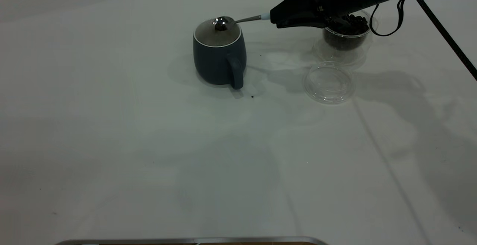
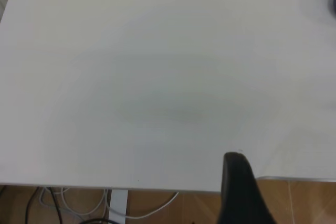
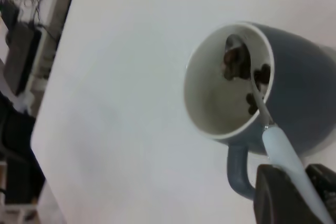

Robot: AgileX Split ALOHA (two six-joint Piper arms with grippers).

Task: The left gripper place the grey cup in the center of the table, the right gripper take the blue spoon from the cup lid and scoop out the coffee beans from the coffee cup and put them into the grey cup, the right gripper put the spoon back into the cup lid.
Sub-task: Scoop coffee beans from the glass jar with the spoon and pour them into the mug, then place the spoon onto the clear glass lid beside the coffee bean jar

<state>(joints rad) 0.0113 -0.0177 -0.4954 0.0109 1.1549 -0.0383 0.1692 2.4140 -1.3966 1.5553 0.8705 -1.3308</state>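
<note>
Hiding part of the coffee cup (image 1: 346,38) is the right gripper (image 1: 277,16) — clenching the spoon (image 1: 238,20) by its handle. Spoon bowl is sitting over the mug (image 1: 220,56) — beans (image 3: 239,66) showing inside.

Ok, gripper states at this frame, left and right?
Left gripper: parked off the table edge, open.
Right gripper: closed on the blue spoon, over the grey cup.

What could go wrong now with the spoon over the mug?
The right end effector holds the blue spoon with its bowl above the grey cup. A quick tip might bounce coffee beans over the rim onto the table. Going back, the arm could bump the coffee cup beneath it.
</note>
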